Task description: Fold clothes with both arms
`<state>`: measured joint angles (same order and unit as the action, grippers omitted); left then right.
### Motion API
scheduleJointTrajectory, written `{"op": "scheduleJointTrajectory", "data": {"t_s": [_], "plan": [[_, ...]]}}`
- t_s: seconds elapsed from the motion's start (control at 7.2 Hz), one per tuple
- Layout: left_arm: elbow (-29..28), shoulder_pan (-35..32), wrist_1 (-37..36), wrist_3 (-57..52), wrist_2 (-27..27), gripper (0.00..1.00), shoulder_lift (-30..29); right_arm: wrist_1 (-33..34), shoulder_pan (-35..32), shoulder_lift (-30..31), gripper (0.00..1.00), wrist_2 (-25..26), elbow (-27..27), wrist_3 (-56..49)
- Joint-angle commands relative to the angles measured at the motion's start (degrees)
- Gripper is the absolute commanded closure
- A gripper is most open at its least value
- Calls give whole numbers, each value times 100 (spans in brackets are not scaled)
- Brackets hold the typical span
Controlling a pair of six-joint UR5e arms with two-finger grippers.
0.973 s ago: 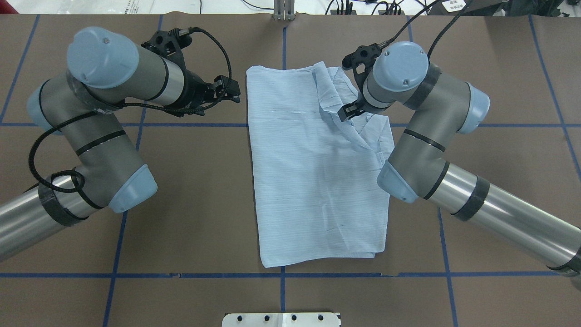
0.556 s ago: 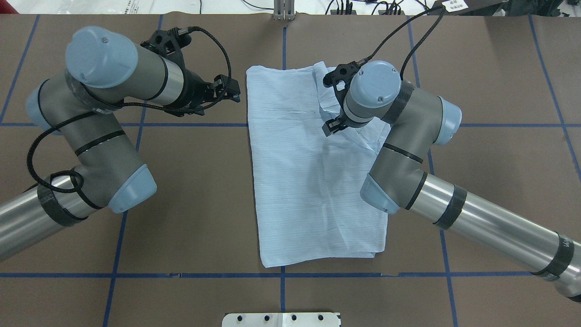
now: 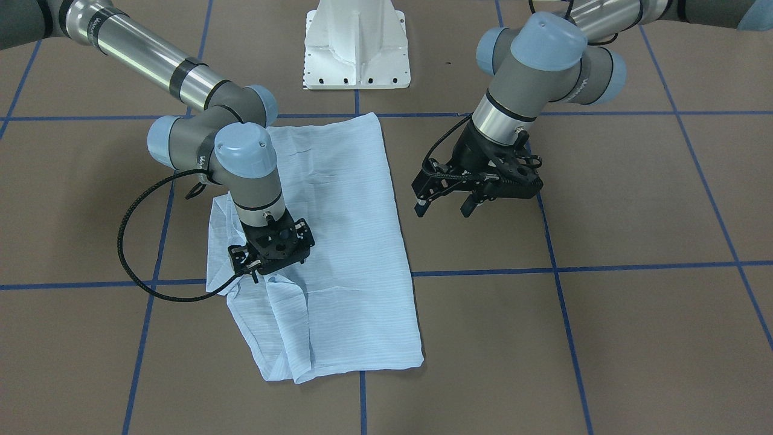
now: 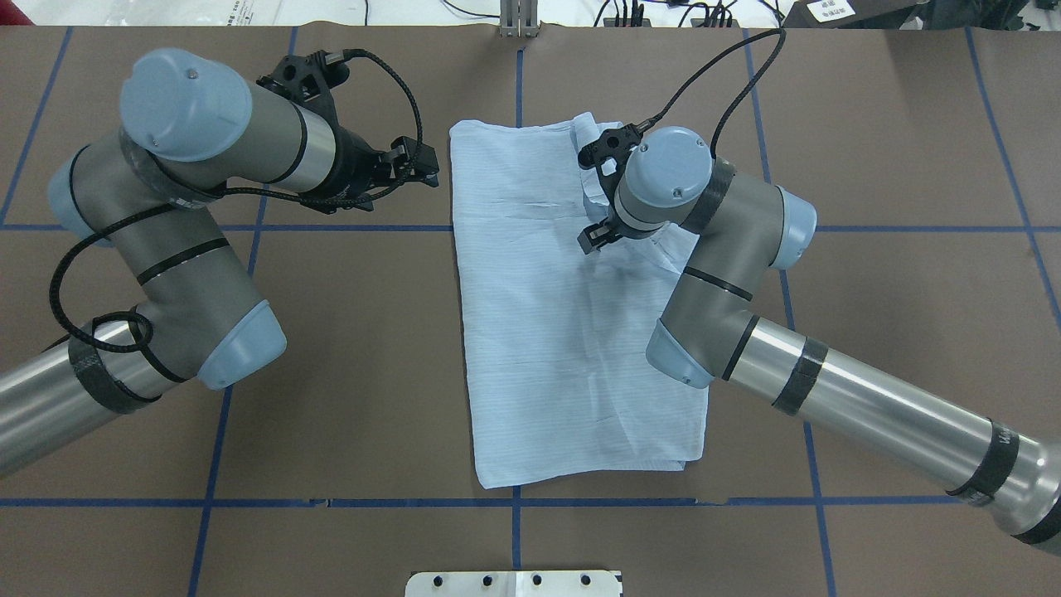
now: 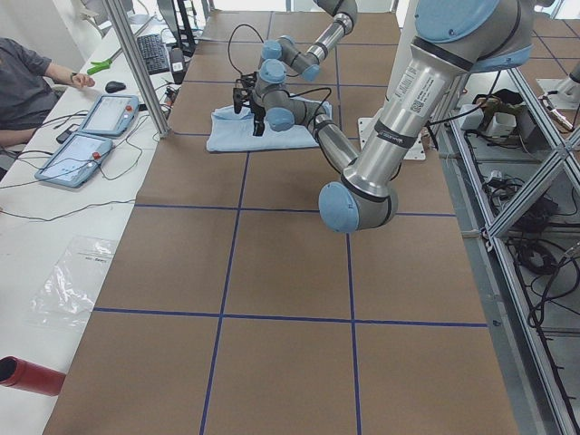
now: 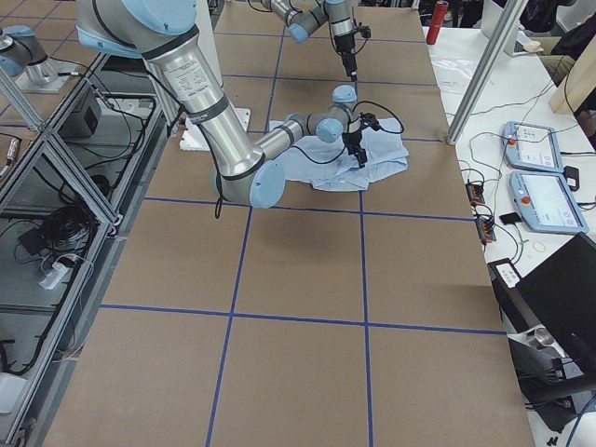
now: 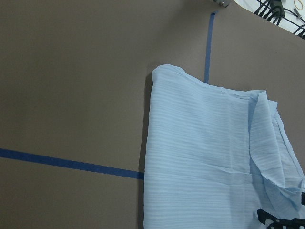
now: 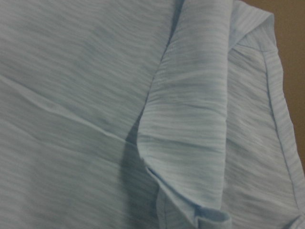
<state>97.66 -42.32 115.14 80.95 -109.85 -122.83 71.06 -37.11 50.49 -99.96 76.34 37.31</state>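
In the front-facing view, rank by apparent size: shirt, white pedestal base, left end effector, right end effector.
1. shirt
2. white pedestal base
3. left end effector, seen side-on
4. right end effector, pointing down and foreshortened, so its rank against the left one is unsure

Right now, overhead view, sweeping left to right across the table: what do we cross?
left arm → left gripper → shirt → right arm. The right gripper sits over the shirt, so it is left out.
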Motion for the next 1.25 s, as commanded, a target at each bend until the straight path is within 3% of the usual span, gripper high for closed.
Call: {"op": "scheduleJointTrajectory", "data": {"t_s": [0.0,0.42,0.69,1.11], "plan": [[-10,4,9,0,-1,0,-4,-40,-190,31,0,-32,-40,-65],[-27,22,9,9,-1,0,-82,-22,-620,224,0,-67,-75,-248],[-36,22,-9,9,-1,0,-161,-22,-1426,426,0,-565,-285,-1063],[-54,13,-9,-35,-1,0,-153,-66,-1606,278,0,-866,-269,-1139]]}}
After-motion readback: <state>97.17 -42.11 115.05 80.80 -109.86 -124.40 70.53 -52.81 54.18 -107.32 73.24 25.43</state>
